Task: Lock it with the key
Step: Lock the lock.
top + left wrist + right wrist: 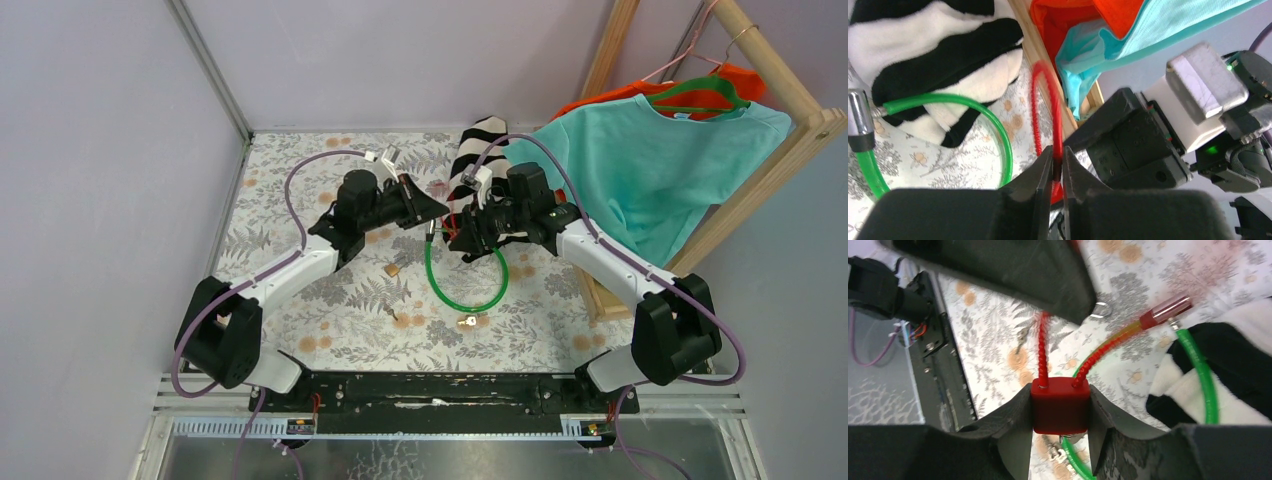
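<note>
Padlock (1059,407), red, with a blocky, round-cornered body, sits squarely between the fingers of the right pincer (1059,401), which is closed on its two sides and holds it above the counter (300,200). No writing can be made out on its face. From its top rise two ends of a ribbed red cable (1043,350) that serves as its shackle. The left pincer (1054,167) meets it from the opposite side, fingers almost together, with that cable running through the narrow gap and gripped there. Both pincers hang over the middle of the counter, tips close to each other.

Under them on the leaf-and-flower patterned surface lies a green cable (430,268) curved into a loop, one end fitted into a silver barrel (859,120). A small metal key (467,321) lies just beside the loop's near bend. A black-and-white striped plush cloth (480,140) rests at the far side, touching the loop. To the right a teal shirt (640,170) hangs on a wooden rack (760,130).
</note>
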Controlling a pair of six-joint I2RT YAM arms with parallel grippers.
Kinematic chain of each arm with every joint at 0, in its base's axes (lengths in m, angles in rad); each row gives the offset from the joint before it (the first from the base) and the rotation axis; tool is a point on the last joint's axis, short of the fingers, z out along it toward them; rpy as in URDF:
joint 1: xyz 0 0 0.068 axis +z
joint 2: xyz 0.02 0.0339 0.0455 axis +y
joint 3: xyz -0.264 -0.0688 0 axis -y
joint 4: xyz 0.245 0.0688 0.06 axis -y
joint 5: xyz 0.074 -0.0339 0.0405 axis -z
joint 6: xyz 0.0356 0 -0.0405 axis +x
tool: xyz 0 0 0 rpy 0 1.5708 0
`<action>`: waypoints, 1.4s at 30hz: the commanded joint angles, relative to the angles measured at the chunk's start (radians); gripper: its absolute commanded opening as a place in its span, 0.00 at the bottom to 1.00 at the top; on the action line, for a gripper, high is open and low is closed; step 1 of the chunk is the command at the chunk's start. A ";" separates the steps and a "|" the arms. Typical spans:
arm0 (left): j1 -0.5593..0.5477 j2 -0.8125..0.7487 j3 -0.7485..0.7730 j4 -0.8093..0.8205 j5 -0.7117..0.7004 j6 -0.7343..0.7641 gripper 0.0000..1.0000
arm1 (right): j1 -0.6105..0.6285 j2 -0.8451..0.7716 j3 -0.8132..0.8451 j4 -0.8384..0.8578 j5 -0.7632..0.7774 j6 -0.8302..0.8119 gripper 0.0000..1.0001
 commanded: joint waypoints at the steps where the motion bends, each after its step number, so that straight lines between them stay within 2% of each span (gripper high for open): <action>1: -0.047 -0.001 -0.021 -0.057 0.085 0.031 0.22 | -0.001 -0.065 0.041 0.174 0.068 -0.094 0.00; 4: -0.032 -0.011 -0.011 -0.053 0.097 0.024 0.37 | -0.001 -0.071 0.006 0.178 0.084 -0.136 0.00; 6: -0.019 -0.016 -0.004 -0.052 0.101 0.012 0.43 | -0.001 -0.070 -0.012 0.181 0.093 -0.158 0.00; 12: 0.011 -0.034 -0.015 -0.045 0.105 -0.001 0.55 | -0.001 -0.078 -0.045 0.180 0.066 -0.215 0.00; 15: 0.026 -0.040 -0.026 -0.027 0.109 -0.022 0.57 | -0.001 -0.084 -0.061 0.179 0.048 -0.237 0.00; 21: 0.029 -0.032 -0.029 -0.031 0.100 -0.037 0.54 | 0.006 -0.087 -0.064 0.188 0.039 -0.221 0.00; 32: 0.012 -0.002 -0.023 -0.056 0.081 -0.058 0.52 | 0.045 -0.051 -0.022 0.220 0.120 -0.121 0.00; 37: 0.011 0.007 -0.024 -0.047 0.075 -0.059 0.44 | 0.059 -0.040 -0.006 0.228 0.122 -0.069 0.00; 42: 0.011 0.015 -0.023 -0.031 0.075 -0.059 0.31 | 0.066 -0.043 -0.001 0.231 0.093 -0.040 0.00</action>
